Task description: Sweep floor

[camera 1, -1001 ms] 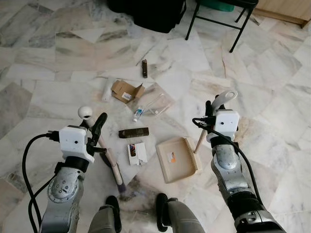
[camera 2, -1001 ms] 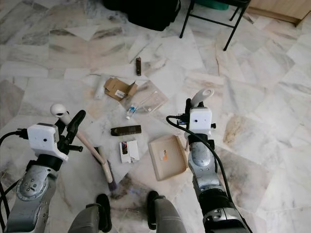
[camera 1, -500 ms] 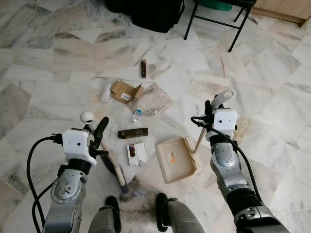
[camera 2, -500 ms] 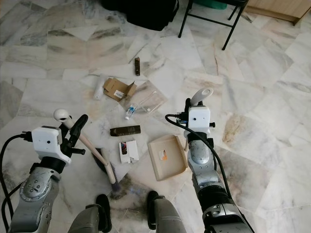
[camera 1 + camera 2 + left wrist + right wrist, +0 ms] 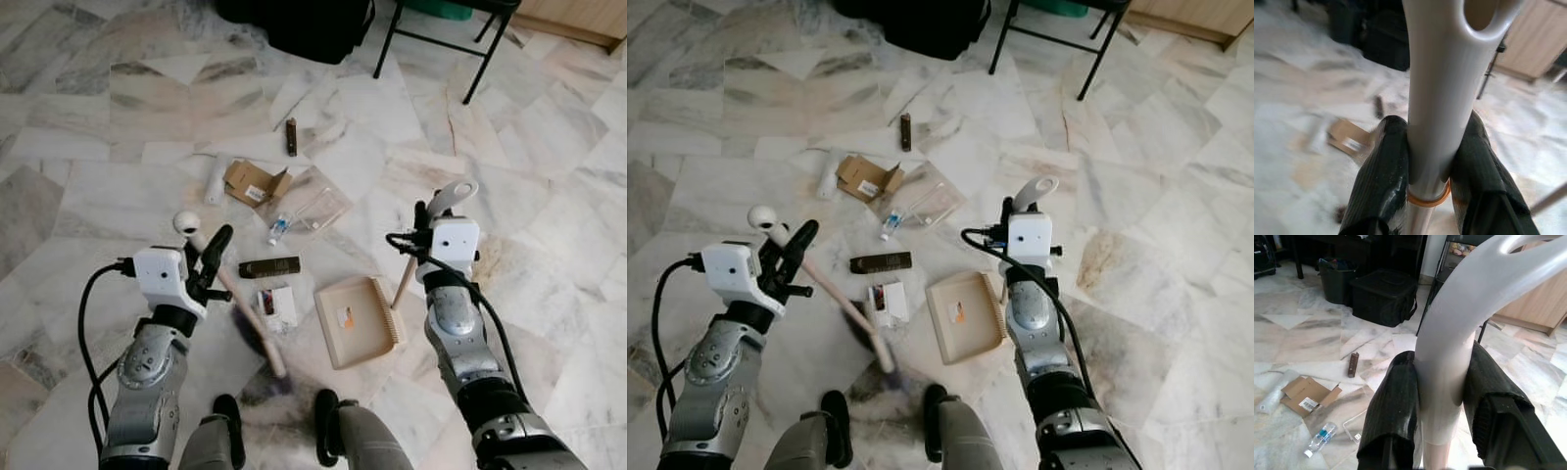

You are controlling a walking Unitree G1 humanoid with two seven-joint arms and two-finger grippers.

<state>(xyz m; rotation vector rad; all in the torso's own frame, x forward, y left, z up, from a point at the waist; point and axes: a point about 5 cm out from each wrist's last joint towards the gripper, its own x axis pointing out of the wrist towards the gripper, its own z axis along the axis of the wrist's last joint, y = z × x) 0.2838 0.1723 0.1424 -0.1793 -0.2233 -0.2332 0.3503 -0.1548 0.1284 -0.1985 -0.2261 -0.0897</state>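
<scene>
1. Your left gripper [image 5: 212, 257] sits in the lower left of the head view, its two matte black fingers [image 5: 1382, 171] pressed tight against the smooth white plastic handle of the brush [image 5: 235, 301]. An orange band rings the handle just below the pads, and the handle's rounded end has a hanging hole.

2. The brush shaft slants down toward the lower centre of the frame, where its dark bristle end is blurred against the floor between the robot's feet.

3. Your left arm is bent at the elbow, silver forearm rising from the bottom edge, with the white wrist block tilted toward the centre and a black cable looping off it.

4. Your right gripper [image 5: 423, 217] stands right of centre, clamped the same way on the curved, translucent white loop handle of the dustpan [image 5: 355, 319].

5. The dustpan is a flat beige plastic tray with a comb-toothed edge, lying on the floor in the lower centre; a thin pale stem runs up from it to the handle.

6. Your right arm rises nearly straight from the lower right, wrist block upright.

7. Above the dustpan, litter is scattered on glossy veined marble tiles [image 5: 549, 206]: a small printed box [image 5: 276, 307], a dark brown bar [image 5: 268, 266], a small plastic bottle [image 5: 279, 229] beside a clear wrapper [image 5: 315, 201], torn brown cardboard [image 5: 253, 183], a white tube [image 5: 214, 181] and a dark stick [image 5: 291, 137].

8. Black metal chair legs [image 5: 483, 61] and a black bag [image 5: 304, 27] stand at the top edge.
</scene>
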